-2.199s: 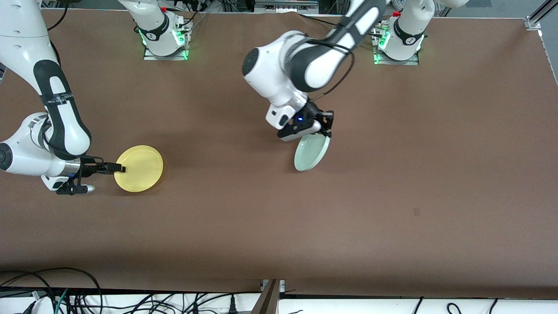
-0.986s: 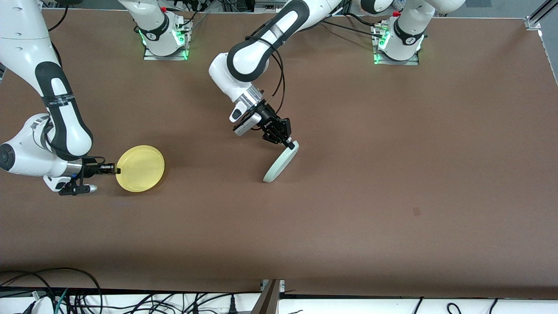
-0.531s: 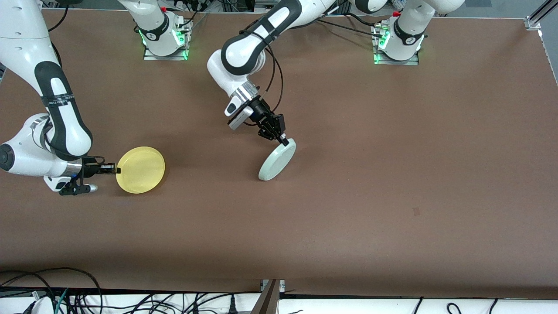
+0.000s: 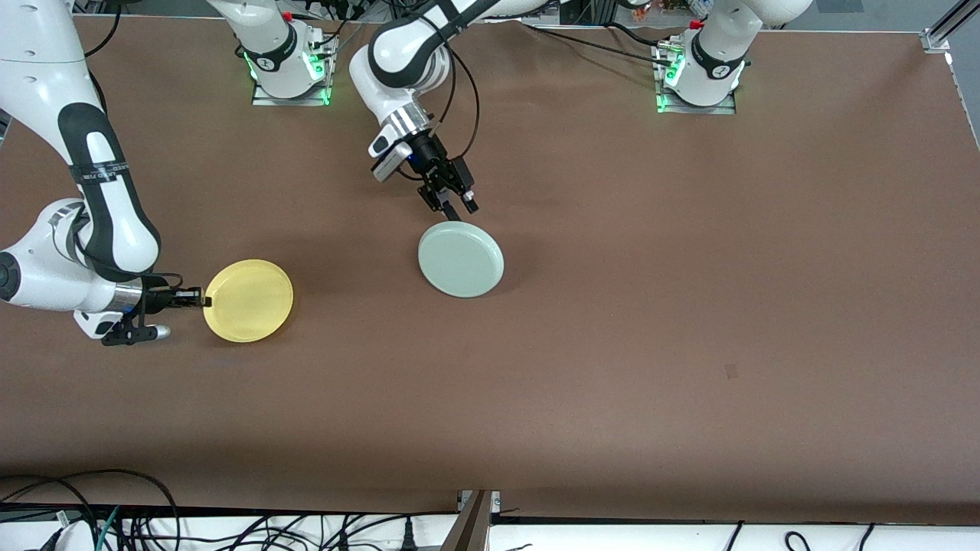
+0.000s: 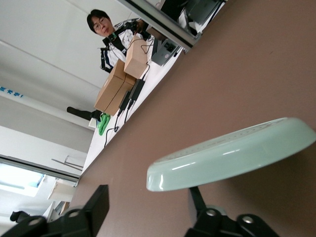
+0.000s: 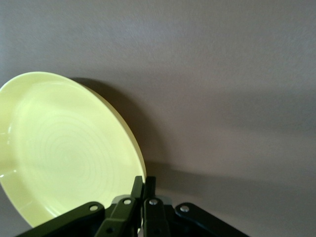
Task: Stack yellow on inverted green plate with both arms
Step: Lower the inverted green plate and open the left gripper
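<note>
The pale green plate (image 4: 461,260) is bottom up in the air above the brown table, near the middle. My left gripper (image 4: 458,205) hangs open just above the plate's edge that is farther from the front camera. In the left wrist view the green plate (image 5: 237,153) shows edge-on, and the left gripper (image 5: 147,193) has its fingers wide apart and grips nothing. My right gripper (image 4: 200,300) is shut on the rim of the yellow plate (image 4: 249,300), toward the right arm's end of the table. In the right wrist view the right gripper (image 6: 143,180) pinches the tilted yellow plate (image 6: 64,148).
The two arm bases (image 4: 289,73) (image 4: 698,76) stand along the table's edge farthest from the front camera. A small dark mark (image 4: 731,371) is on the table toward the left arm's end. Cables (image 4: 115,520) lie past the table's nearest edge.
My left gripper turned the green plate from standing on edge to flat and bottom up and is letting go of it. The yellow plate barely shifted.
</note>
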`<state>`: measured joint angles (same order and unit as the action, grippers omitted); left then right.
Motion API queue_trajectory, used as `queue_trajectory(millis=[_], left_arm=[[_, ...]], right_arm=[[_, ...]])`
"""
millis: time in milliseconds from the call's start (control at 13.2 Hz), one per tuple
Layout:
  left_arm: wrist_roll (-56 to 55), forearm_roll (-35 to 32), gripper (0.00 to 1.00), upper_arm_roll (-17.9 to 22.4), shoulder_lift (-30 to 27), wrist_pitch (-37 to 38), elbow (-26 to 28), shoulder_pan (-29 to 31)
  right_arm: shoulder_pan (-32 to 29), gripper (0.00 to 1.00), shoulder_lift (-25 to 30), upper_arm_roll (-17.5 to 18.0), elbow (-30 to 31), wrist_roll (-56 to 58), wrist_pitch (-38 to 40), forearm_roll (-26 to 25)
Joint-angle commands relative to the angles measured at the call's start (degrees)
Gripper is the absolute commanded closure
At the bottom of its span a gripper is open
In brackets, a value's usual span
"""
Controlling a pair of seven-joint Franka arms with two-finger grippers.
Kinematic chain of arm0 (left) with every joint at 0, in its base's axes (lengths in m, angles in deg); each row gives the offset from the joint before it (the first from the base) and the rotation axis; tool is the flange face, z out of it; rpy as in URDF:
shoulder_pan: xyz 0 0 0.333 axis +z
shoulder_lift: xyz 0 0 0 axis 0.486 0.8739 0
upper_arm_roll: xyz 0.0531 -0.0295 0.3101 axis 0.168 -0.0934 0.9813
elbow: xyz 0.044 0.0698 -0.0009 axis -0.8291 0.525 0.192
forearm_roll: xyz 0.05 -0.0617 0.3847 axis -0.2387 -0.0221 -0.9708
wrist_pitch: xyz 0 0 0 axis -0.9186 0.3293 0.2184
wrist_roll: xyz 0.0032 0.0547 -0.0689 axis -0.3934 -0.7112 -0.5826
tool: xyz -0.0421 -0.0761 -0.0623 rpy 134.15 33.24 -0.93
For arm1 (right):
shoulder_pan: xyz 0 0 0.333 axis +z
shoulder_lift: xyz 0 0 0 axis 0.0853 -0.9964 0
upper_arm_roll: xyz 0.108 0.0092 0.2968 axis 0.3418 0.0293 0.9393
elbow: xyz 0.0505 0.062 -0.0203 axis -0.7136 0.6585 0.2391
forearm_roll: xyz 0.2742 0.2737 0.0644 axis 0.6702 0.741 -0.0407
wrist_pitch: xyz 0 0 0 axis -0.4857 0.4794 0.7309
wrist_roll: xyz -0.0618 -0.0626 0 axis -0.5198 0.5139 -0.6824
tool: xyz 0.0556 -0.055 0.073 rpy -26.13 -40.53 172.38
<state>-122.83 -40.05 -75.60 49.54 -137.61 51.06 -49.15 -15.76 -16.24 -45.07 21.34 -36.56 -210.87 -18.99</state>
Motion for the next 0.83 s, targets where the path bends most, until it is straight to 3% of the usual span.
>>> queue_trajectory(millis=[0, 227, 379, 758], left_arm=[[-1.42, 2.65, 0.0, 0.05, -0.15, 0.78, -1.72, -4.02], [-1.35, 9.32, 0.0, 0.14, -3.22, 1.13, -1.63, -5.18], [2.4, 13.72, 0.0, 0.23, -6.11, 0.96, -1.55, -2.83], [20.4, 28.83, 0.0, -0.21, -13.85, -1.76, -1.81, 13.77]], right_arm=[[-0.21, 1.0, 1.32, 0.17, -1.68, 1.21, 1.8, 0.41], [0.14, 1.0, 1.49, 0.17, -8.26, 0.59, 10.21, 0.32], [0.32, 1.0, 1.67, 0.35, -10.03, 0.68, 11.73, 0.32], [5.05, 1.0, 3.95, 1.4, -12.15, -6.07, 17.61, 0.67]])
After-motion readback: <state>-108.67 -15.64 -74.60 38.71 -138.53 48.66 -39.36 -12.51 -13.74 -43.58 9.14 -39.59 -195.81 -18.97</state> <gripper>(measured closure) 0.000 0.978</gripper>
